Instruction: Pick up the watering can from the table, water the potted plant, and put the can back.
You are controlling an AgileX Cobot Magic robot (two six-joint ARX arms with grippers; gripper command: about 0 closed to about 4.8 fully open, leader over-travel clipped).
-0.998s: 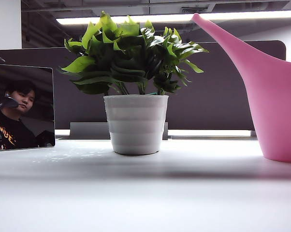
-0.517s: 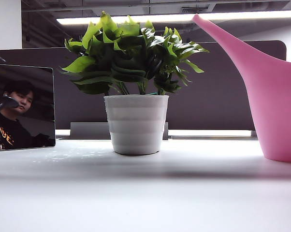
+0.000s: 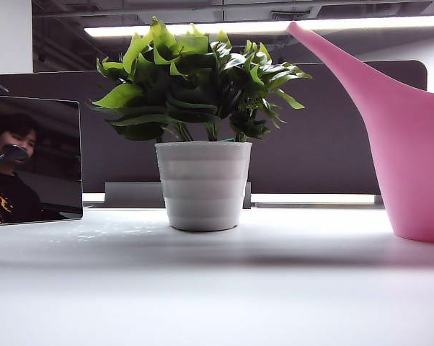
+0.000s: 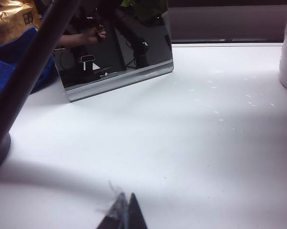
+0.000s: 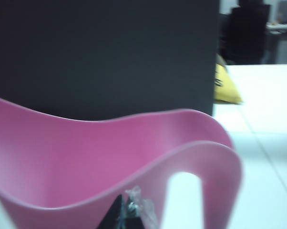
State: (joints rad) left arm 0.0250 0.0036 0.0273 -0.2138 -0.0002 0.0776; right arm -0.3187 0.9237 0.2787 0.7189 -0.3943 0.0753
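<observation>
While one watering can (image 3: 412,144) stands, one potted plant (image 3: 202,122) sits beside.

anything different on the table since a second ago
Almost nothing. In the exterior view only the person reflected in the dark glossy panel has shifted left. The watering can, the potted plant and the table stand as before. No arm shows there; the right gripper, shut, is just above the can's rim, the left gripper, shut, over bare table.
</observation>
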